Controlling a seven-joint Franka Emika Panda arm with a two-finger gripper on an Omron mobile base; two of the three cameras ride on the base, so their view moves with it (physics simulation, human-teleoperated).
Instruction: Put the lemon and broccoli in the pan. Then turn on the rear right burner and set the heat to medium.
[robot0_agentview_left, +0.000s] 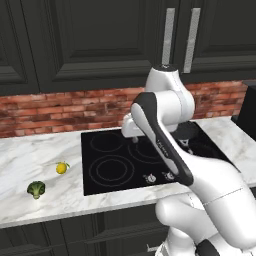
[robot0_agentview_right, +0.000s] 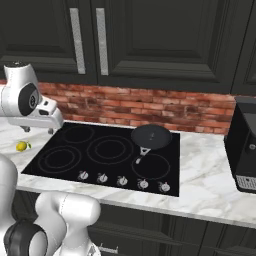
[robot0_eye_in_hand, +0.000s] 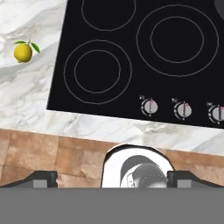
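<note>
broccoli (robot0_agentview_left: 36, 189) shows left of cooktop (robot0_agentview_left: 115, 167) near lemon (robot0_agentview_left: 61, 168) from left base, pan (robot0_agentview_right: 151, 136) on its rear right ring from right base, gripper (robot0_eye_in_hand: 112, 177) fingers spread wide, holding nothing.

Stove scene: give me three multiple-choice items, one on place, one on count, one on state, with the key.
1. Where is the pan?
A. on the rear right burner of the cooktop
B. on the counter left of the cooktop
C. on the front left burner

2. How many knobs line the cooktop's front edge in the right base view?
A. three
B. five
C. seven

3. What is in the pan?
A. the lemon
B. the broccoli
C. nothing

Key: 1 A, the pan sits over the back right ring, handle toward the front. 2 B, five knobs stand in a row. 3 C, the lemon and broccoli both lie on the marble counter left of the cooktop, and the pan's inside looks bare.
</note>
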